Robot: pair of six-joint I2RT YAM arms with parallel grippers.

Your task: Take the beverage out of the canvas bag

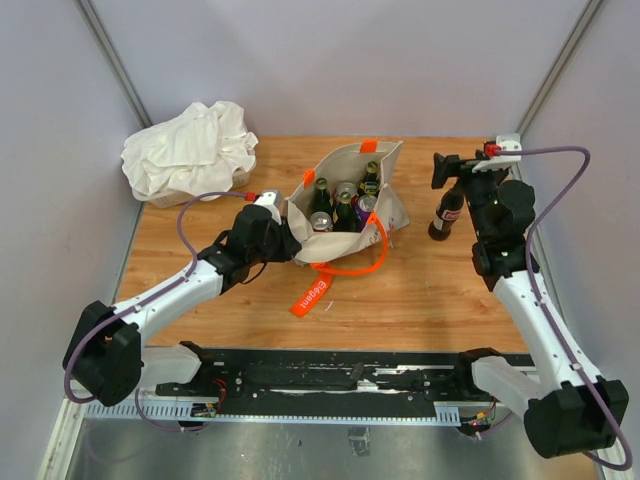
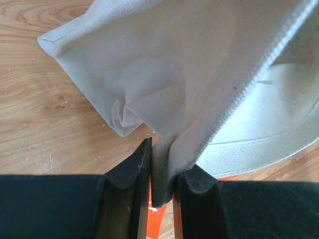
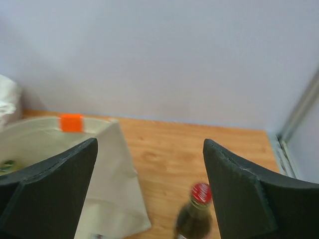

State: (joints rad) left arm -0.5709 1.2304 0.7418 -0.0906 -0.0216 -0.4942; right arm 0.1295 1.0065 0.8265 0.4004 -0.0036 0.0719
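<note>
The beige canvas bag [image 1: 385,165] stands open mid-table with orange handles and a long orange strap [image 1: 330,275]. Inside it are green bottles [image 1: 320,197] and cans [image 1: 322,221]. My left gripper [image 1: 291,245] is shut on the bag's near-left rim; in the left wrist view the canvas [image 2: 174,64] is folded between the jaws of the gripper [image 2: 162,167]. A dark cola bottle [image 1: 446,213] with a red cap stands on the table to the right of the bag. My right gripper [image 1: 442,170] is open and empty above it; the right wrist view shows the gripper [image 3: 149,164] over the bottle [image 3: 198,216].
A white cloth bundle [image 1: 190,150] lies at the back left corner. The wooden table [image 1: 440,300] is enclosed by grey walls on three sides. The strap lies on the wood in front of the bag. A metal rail [image 1: 300,375] runs along the near edge.
</note>
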